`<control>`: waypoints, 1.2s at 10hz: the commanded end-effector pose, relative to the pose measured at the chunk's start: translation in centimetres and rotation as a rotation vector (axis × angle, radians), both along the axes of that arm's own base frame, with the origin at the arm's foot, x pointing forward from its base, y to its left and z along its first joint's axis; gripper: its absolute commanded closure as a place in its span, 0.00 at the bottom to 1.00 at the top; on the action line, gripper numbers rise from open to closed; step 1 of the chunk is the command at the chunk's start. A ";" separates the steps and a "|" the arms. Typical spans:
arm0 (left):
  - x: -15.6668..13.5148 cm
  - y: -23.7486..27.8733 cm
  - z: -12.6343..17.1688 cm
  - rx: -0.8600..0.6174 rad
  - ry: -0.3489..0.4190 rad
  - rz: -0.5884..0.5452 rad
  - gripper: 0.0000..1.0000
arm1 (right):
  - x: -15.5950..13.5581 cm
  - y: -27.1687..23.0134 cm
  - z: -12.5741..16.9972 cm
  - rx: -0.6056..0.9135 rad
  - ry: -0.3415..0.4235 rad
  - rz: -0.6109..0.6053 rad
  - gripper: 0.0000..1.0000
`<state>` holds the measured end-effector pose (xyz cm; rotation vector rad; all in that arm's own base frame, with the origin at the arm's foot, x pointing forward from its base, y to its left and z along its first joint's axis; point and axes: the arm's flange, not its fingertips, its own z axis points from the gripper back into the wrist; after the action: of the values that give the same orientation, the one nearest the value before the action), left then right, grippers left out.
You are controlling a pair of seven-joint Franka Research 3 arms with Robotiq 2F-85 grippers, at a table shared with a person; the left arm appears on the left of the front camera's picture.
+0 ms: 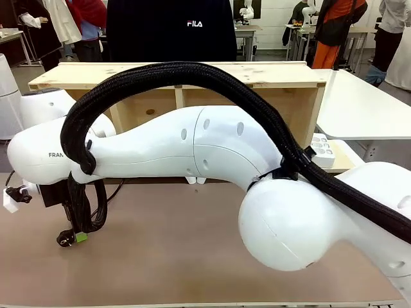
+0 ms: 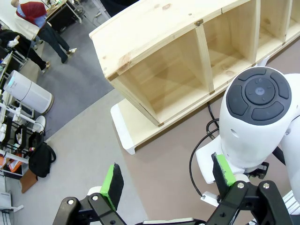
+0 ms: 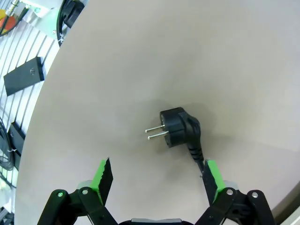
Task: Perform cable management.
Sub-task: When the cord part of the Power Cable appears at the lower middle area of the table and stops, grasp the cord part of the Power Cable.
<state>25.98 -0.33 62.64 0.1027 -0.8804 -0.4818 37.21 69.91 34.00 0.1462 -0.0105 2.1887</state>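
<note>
The cable's black plug [image 3: 178, 126] lies flat on the brown table, its two pins pointing left. Its glossy cord [image 3: 196, 152] runs down toward one green pad. My right gripper [image 3: 158, 180] hovers open just above it, with the plug ahead of the gap between the fingers and nothing held. In the front view the right arm reaches across to the left, its gripper [image 1: 78, 232] pointing down beside the plug [image 1: 64, 239]. A loop of the arm's black sleeve curves beside that wrist. My left gripper [image 2: 168, 180] is open and empty, high above the table's edge.
The wooden shelf [image 1: 180, 74] stands along the far side of the table [image 1: 180, 263], with a person in a black top [image 1: 173, 29] behind it. A white power strip [image 1: 324, 153] lies at its right end. The thick braided sleeve [image 1: 192, 72] arches over the right arm.
</note>
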 end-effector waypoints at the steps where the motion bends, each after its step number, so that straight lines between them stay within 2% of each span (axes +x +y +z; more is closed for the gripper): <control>1: 0.0 0.1 0.0 -0.001 -0.002 0.001 0.00 | 1.8 3.7 0.2 0.013 -0.016 0.023 0.00; 8: 0.0 0.1 0.0 -0.001 -0.002 0.001 0.00 | 2.4 5.3 -2.1 -0.019 -0.054 -0.004 0.00; 11: 0.0 0.1 0.0 -0.001 -0.002 0.001 0.00 | 2.4 5.5 -2.2 -0.019 -0.049 -0.025 0.00; 12: 0.0 0.1 0.0 -0.001 -0.002 0.001 0.00 | 2.3 5.4 -2.1 -0.022 -0.046 -0.026 0.05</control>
<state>25.98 -0.33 62.64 0.1027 -0.8804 -0.4818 37.53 71.08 31.10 0.0700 -0.0257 2.1782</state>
